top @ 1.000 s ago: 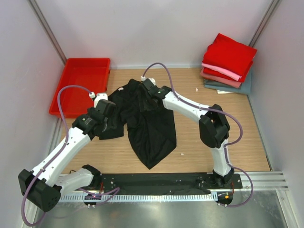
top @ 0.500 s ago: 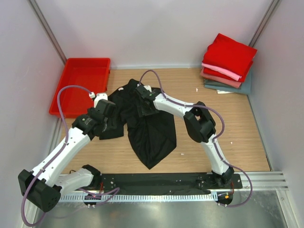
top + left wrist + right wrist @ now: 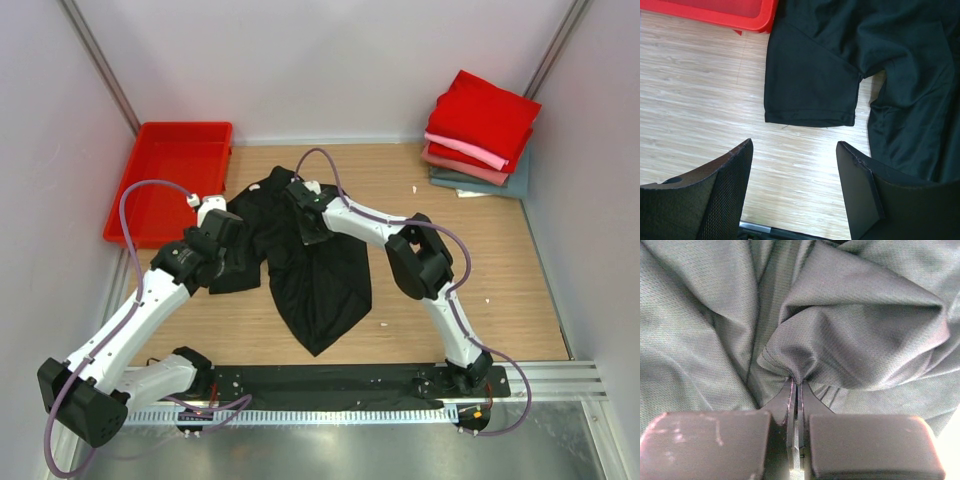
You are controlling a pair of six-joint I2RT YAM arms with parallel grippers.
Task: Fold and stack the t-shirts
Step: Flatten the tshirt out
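One change matters: my right gripper [image 3: 796, 382] has come down onto the black t-shirt [image 3: 325, 285] and closed. Its fingers are pressed together on a pinched ridge of cloth. I judge this a grab for spreading the shirt out; no fold is made yet. My left gripper [image 3: 794, 146] has not moved. It is spread wide and holds nothing, above the bare table [image 3: 700, 100] just off the flat sleeve [image 3: 810, 90]. The shirt lies bunched just right of the tray. Its long axis runs from the collar beside the tray's corner to a narrowed hem pointing away from the tray. The stack of folded shirts [image 3: 480, 135] sits well right of the tray.
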